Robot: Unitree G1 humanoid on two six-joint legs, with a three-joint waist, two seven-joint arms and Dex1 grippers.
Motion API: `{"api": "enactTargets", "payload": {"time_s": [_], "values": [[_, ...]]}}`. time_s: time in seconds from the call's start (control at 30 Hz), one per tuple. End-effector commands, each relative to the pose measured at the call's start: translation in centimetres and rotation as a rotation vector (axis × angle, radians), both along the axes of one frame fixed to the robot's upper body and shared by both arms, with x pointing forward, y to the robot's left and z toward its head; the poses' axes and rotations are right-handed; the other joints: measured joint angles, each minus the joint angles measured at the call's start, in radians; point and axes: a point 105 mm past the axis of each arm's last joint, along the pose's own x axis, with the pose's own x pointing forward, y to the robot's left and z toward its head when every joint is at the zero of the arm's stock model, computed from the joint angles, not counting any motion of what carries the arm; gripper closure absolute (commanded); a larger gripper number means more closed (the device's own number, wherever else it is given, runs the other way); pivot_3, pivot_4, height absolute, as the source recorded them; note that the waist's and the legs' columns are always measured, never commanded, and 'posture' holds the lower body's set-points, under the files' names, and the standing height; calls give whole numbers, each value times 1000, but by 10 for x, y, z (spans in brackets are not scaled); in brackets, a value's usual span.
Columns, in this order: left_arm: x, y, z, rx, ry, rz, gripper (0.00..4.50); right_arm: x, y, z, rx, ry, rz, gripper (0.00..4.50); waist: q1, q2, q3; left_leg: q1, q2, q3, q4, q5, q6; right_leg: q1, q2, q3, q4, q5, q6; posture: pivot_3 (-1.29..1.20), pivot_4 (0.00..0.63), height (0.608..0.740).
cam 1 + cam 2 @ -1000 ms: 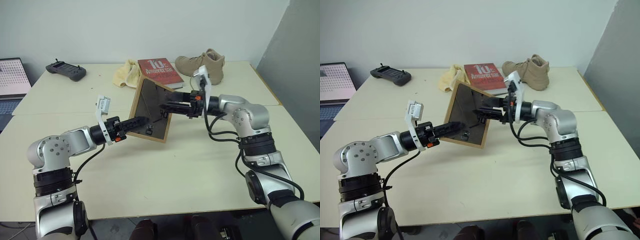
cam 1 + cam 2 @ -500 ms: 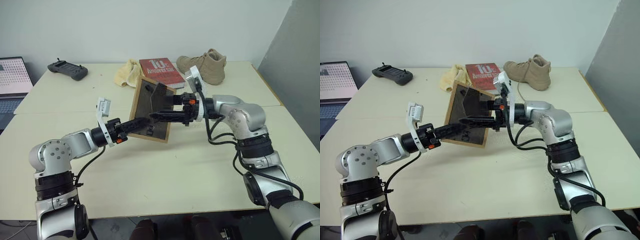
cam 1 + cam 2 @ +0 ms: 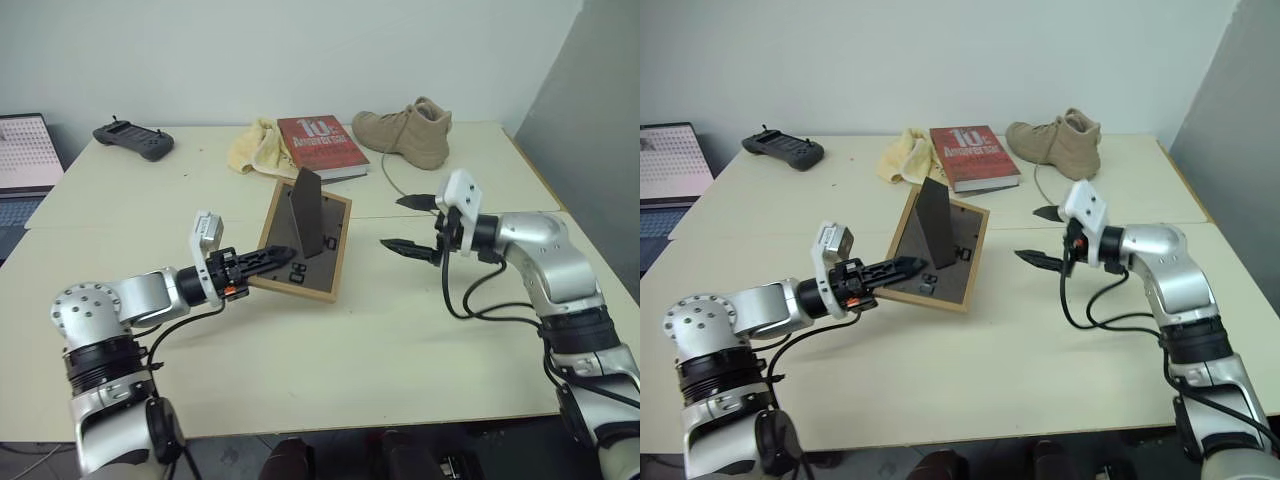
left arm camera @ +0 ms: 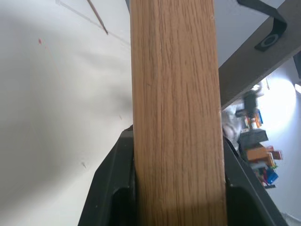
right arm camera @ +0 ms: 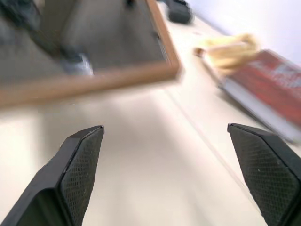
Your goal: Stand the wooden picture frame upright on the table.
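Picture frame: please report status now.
Left end effector shut on picture frame, face down, strut raised. Right end effector open, apart. Red book behind; nothing in the way.

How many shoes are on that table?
1: a tan boot lies at the far edge of the table, right of the red book. No second shoe shows, though one could lie outside these views.

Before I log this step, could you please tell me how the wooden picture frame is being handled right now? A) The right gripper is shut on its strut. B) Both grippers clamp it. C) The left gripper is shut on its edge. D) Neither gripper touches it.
C: the left gripper is clamped on the wood border of the picture frame, while the right gripper is open and apart from it above the table.
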Motion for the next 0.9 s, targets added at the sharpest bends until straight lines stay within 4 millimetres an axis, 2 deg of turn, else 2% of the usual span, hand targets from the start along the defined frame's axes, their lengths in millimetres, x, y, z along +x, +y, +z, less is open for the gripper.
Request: {"api": "enactTargets", "payload": {"time_s": [0.03, 0.17, 0.27, 0.47, 0.6, 0.77, 0.87, 0.9], "values": [[-7, -3, 13, -69, -10, -58, 3201, -3, 20, 10, -197, -560, 69, 31, -1, 0, 0, 1, 0, 0, 0, 0, 0, 0, 0, 0, 0, 0, 0, 0, 150, 740], [-13, -14, 17, -95, -6, -89, 3201, -4, 42, 7, -239, -833, 131, 31, 0, 0, 0, 1, 0, 1, 0, 2, -4, 0, 0, 1, 2, 0, 0, 0, 150, 740], [-21, -22, 15, -58, 2, -111, 3201, -6, 60, 17, -168, -965, 151, 31, 3, -1, 0, 0, 0, 0, 0, 4, -6, -1, 0, 1, 1, 0, 0, 0, 150, 740], [-22, -27, 16, -56, -18, -96, 3201, -14, 85, 20, -72, -1058, 225, 31, 8, -1, 0, 0, 0, 0, 0, 4, -7, 0, 0, 1, 0, 0, 0, 0, 150, 740], [-20, -28, 15, -62, -25, -75, 3201, -12, 86, 25, -45, -1067, 237, 750, 7, -1, 0, 1, -1, 0, 0, 4, -7, 1, 0, 1, 0, 0, 0, 0, 150, 740], [-20, -30, 16, -57, -35, -61, 3201, -12, 84, 30, -25, -1088, 238, 2090, 5, -1, 0, 1, 0, 1, 0, 4, -7, 1, 0, 1, 0, 0, 0, 0, 150, 740], [-21, -31, 14, -38, -39, -52, 3201, -14, 85, 30, -18, -1094, 253, 2711, 5, -1, 0, 1, 0, 1, 0, 4, -7, 1, 0, 1, 0, 0, 0, 0, 150, 740], [-21, -32, 15, -32, -42, -48, 3201, -14, 85, 30, -22, -1097, 257, 2780, 5, -1, 0, 1, 0, 1, 0, 4, -7, 1, 0, 1, 0, 0, 0, 0, 150, 740]]}}
